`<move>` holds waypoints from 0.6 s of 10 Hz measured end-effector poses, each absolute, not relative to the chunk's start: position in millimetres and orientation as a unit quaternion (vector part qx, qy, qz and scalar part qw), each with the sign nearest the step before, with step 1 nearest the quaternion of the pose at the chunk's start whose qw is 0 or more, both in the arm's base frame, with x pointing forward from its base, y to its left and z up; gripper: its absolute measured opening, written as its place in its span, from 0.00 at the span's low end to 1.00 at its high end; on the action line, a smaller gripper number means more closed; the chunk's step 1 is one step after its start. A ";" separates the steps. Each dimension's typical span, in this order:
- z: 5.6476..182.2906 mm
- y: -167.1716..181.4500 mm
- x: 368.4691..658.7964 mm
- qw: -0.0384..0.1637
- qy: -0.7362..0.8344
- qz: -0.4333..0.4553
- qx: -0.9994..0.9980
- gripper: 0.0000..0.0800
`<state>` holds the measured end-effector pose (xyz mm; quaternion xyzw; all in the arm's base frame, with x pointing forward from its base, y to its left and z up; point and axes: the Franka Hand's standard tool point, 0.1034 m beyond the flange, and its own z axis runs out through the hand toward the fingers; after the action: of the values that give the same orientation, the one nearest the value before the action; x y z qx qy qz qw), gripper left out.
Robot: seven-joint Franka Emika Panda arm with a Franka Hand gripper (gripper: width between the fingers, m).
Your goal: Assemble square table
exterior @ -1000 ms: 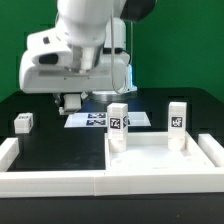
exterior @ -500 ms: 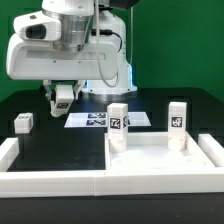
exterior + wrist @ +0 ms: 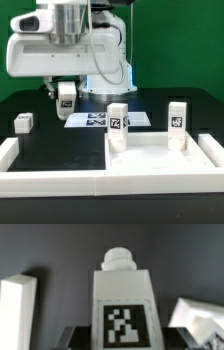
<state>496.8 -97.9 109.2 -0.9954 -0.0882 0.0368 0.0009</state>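
Bare counter is lying open between the loose leg and the square slab, where the central upright leg and the outer upright leg are blocking low passes.

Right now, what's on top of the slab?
Two legs stand upright on the slab's far side: by the exterior view, the left leg and the right leg. Whether they are screwed in cannot be seen. The gripper holds a third leg off the slab.
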 end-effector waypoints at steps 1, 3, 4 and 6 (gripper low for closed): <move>115.9 -93.4 518.3 0.001 -0.073 0.041 -0.996 0.36; 116.8 -80.3 542.3 -0.006 -0.060 0.026 -0.998 0.36; 116.3 -82.5 540.7 -0.006 -0.063 0.027 -0.998 0.36; 115.8 -82.6 540.5 -0.006 -0.063 0.028 -0.998 0.36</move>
<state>540.5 -82.6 115.8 -0.9976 -0.0628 0.0278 -0.0062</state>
